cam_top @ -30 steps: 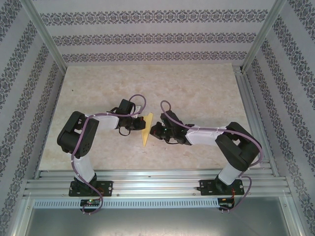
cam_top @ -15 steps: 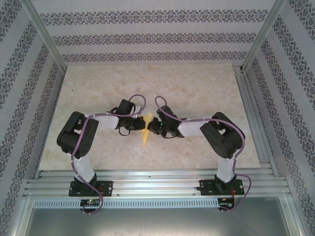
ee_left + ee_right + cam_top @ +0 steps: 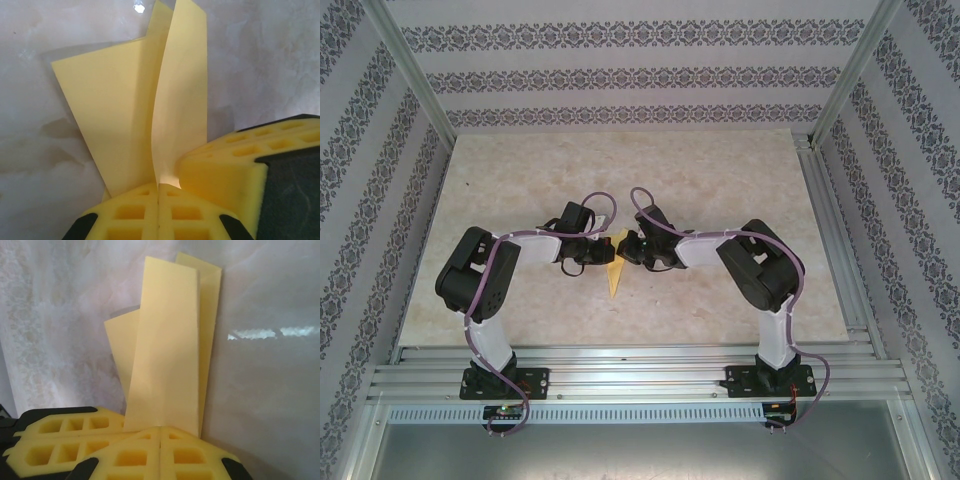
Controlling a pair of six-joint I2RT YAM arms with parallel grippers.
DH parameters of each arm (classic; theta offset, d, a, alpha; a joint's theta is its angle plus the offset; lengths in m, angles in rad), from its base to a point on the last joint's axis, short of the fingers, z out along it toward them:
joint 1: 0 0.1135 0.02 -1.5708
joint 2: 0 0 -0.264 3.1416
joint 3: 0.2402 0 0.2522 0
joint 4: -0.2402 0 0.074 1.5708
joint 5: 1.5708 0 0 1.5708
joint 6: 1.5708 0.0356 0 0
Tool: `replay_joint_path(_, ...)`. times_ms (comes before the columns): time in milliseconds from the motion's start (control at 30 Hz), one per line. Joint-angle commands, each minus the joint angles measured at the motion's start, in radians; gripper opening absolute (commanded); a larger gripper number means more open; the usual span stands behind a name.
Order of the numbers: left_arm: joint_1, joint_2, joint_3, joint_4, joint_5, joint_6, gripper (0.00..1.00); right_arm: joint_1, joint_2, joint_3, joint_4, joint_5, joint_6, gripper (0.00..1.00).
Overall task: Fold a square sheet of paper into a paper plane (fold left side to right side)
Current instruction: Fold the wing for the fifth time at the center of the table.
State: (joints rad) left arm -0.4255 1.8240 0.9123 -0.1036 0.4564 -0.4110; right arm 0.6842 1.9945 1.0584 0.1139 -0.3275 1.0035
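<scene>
Paper plane (image 3: pixel 125 100): folded flaps upright, lower edge hidden behind pads.
Left hand (image 3: pixel 158 210): closed, pinching it.
Right hand (image 3: pixel 160 450): closed, pinching it.

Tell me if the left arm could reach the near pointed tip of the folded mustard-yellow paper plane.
Probably yes: the tip sticks out bare toward the bases, but the left gripper, shut on the paper plane beside the right gripper, must let go first.

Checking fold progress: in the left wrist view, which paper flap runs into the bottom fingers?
The narrow right flap, curling down into the seam between the fingers of the left gripper; the broad left flap fans out beside them.
</scene>
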Motion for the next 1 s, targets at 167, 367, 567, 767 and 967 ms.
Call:
replay_joint_path(167, 0.010, 0.026, -0.042, -0.108, -0.076, 0.037, 0.00, -0.053, 0.079, 0.088, -0.096, 0.040, -0.087, 0.01)
replay_joint_path(367, 0.010, 0.027, -0.048, -0.104, -0.075, 0.038, 0.00, -0.094, 0.114, 0.168, -0.130, 0.037, -0.119, 0.01)
replay_joint_path(567, 0.011, 0.025, -0.052, -0.102, -0.074, 0.038, 0.00, -0.125, 0.151, 0.250, -0.178, 0.032, -0.144, 0.01)
replay_joint_path(767, 0.011, 0.026, -0.058, -0.095, -0.074, 0.035, 0.00, -0.131, 0.185, 0.321, -0.222, 0.036, -0.174, 0.02)
replay_joint_path(967, 0.011, 0.018, -0.061, -0.096, -0.073, 0.031, 0.00, -0.133, 0.061, 0.259, -0.231, 0.055, -0.217, 0.02)
